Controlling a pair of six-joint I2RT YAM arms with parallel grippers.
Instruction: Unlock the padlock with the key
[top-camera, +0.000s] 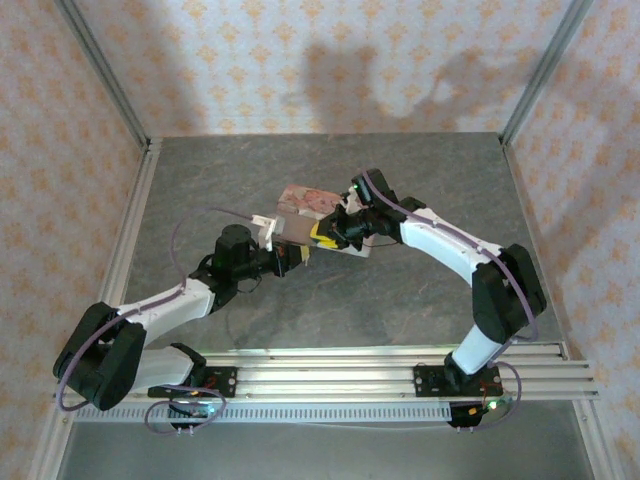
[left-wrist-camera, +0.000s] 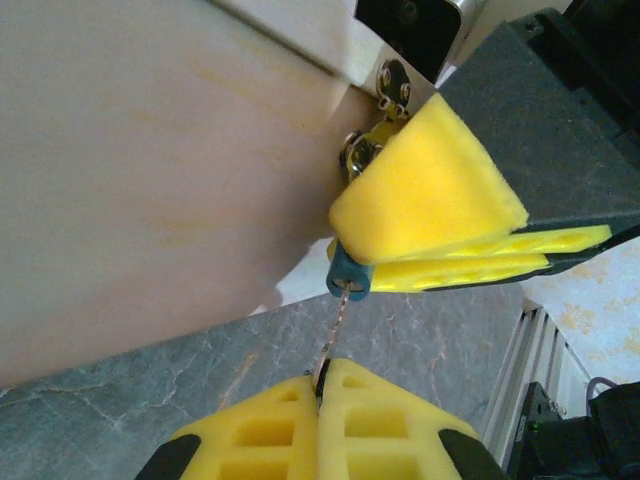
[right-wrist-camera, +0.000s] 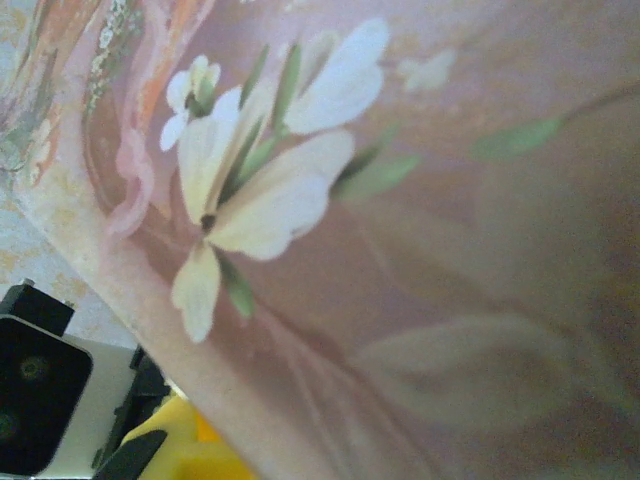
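Nearest the lens, my left gripper (left-wrist-camera: 320, 385) is clamped on the key (left-wrist-camera: 332, 335), tip at the padlock (left-wrist-camera: 348, 277); the right gripper (left-wrist-camera: 420, 250) pinches that padlock against the pink tin (left-wrist-camera: 150, 180), which I judge steadies it for insertion

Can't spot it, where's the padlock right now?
Left wrist view, centre: the padlock sits clamped in the right gripper, beside the pink tin, the key reaching it from below.
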